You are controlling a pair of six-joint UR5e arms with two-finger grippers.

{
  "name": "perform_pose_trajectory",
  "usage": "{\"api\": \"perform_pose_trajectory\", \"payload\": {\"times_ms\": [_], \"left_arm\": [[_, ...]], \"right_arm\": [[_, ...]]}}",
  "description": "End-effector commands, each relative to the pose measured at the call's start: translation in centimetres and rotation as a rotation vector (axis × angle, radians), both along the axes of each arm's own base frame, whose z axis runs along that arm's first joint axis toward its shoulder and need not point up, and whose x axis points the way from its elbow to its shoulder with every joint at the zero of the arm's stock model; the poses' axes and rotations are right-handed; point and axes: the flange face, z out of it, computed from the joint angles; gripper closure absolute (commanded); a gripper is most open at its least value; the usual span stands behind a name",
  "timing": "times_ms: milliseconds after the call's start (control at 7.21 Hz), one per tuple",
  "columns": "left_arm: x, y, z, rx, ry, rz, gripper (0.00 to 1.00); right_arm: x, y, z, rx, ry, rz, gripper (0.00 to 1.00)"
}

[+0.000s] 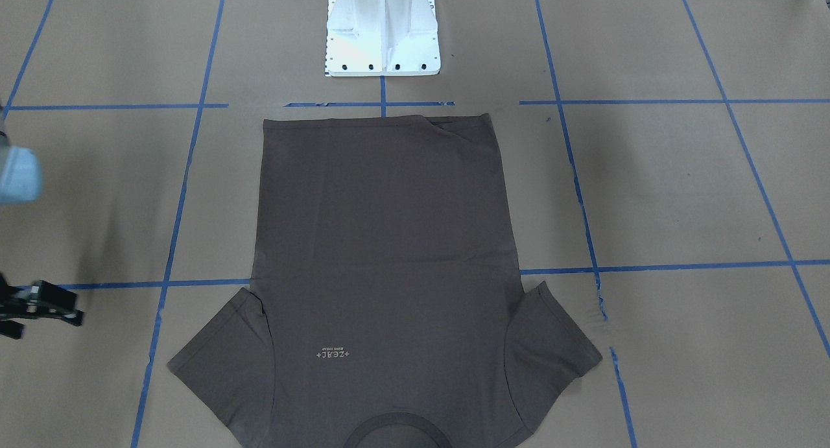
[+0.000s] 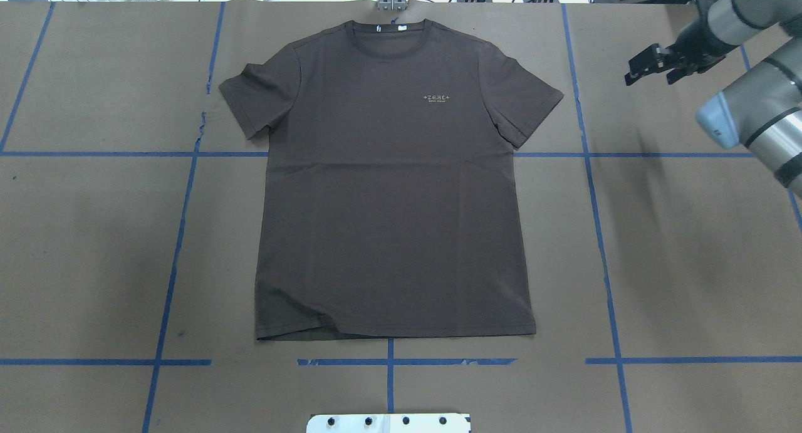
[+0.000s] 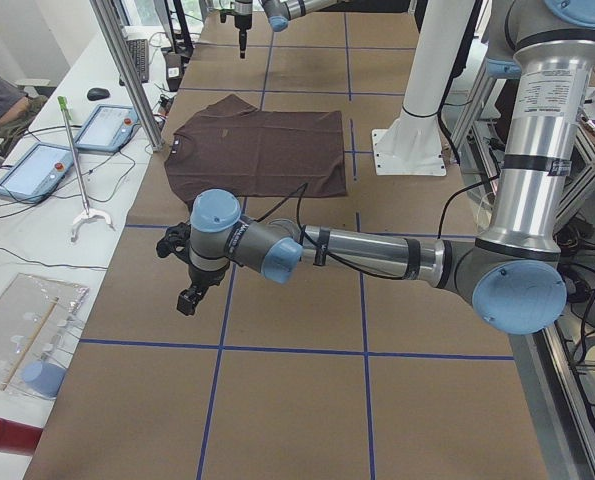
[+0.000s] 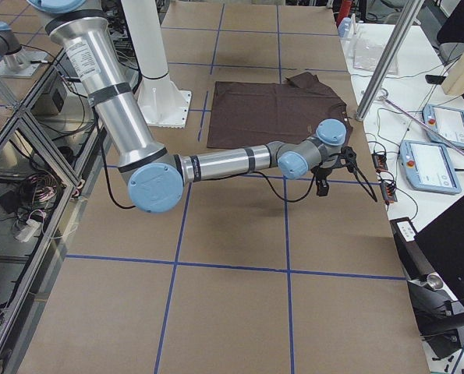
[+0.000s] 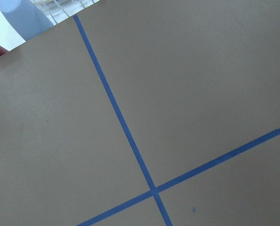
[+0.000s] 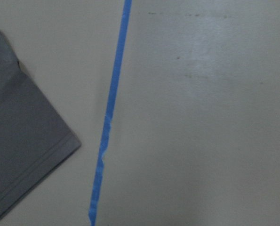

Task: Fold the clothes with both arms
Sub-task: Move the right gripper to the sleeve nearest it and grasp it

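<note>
In the overhead view the dark brown cotton T-shirt is lying flat and smooth, print up, collar away from the robot, on the brown-paper tabletop gridded with blue tape, with bare paper stretching wide on both sides. The right hand is hovering apart from it, fingers parted, gripping nothing. In the exterior left view the left hand is hanging over bare paper, and it is fully open. In the right wrist view a stitched sleeve hem is lying just beside a tape line.
</note>
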Motion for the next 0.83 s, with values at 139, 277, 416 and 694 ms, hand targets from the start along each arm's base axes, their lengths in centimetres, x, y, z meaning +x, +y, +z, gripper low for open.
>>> {"api": "perform_pose_trajectory", "payload": {"times_ms": [139, 277, 416, 694], "left_arm": [[0.2, -1.7, -2.4, -0.021, 0.036, -0.083, 0.0], [0.2, -1.8, -2.4, -0.021, 0.032, -0.084, 0.0], [0.2, -1.9, -2.4, -0.022, 0.033, -0.085, 0.0], [0.2, -1.9, -2.4, -0.021, 0.035, -0.084, 0.0]], "right_arm": [[-9.0, 0.8, -3.2, -0.035, -0.011, 0.036, 0.0], [-11.5, 1.0, -4.0, -0.026, 0.017, 0.062, 0.0], [-13.3, -0.4, -4.7, -0.026, 0.038, 0.07, 0.01], [-14.7, -2.2, -5.1, -0.022, 0.074, 0.092, 0.01]]}}
